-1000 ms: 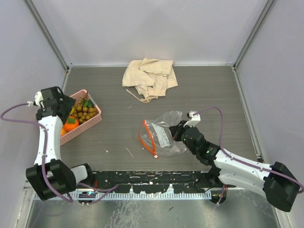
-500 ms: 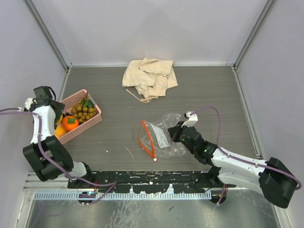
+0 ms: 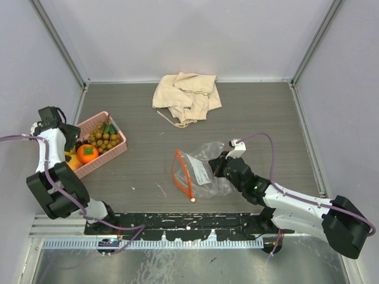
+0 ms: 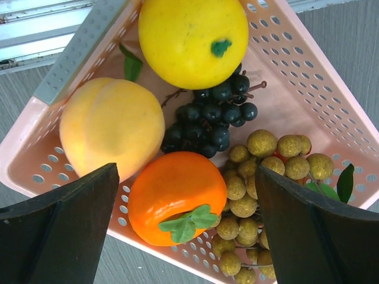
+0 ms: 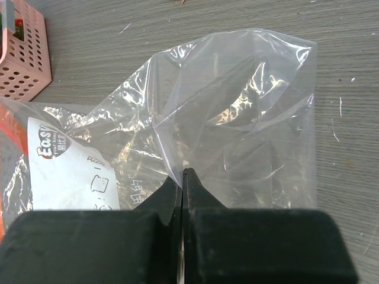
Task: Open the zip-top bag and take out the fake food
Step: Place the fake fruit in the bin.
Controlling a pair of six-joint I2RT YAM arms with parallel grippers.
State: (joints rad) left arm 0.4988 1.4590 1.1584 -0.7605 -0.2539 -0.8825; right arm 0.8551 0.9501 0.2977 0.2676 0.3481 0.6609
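The zip-top bag [image 3: 204, 171] lies crumpled on the table, its orange-red zip strip [image 3: 179, 174] at its left edge. No food shows inside it. My right gripper [image 5: 184, 173] is shut on a fold of the bag's clear plastic [image 5: 237, 100]; in the top view this gripper [image 3: 224, 167] sits at the bag's right side. The fake food lies in the pink basket [image 4: 296, 71]: a yellow lemon [image 4: 192, 38], a peach-coloured fruit [image 4: 109, 133], purple grapes [image 4: 207, 121], an orange fruit [image 4: 174, 195] and a tan berry cluster [image 4: 266, 171]. My left gripper [image 4: 186, 228] hangs open above the orange fruit, holding nothing.
A beige cloth [image 3: 185, 96] lies bunched at the back of the table. The pink basket [image 3: 117, 151] stands at the left, close to the side wall. Grey walls close in the table on three sides.
The left arm has moved slightly to the left, staying near the basket's left edge. The bag and the right gripper have shifted slightly.
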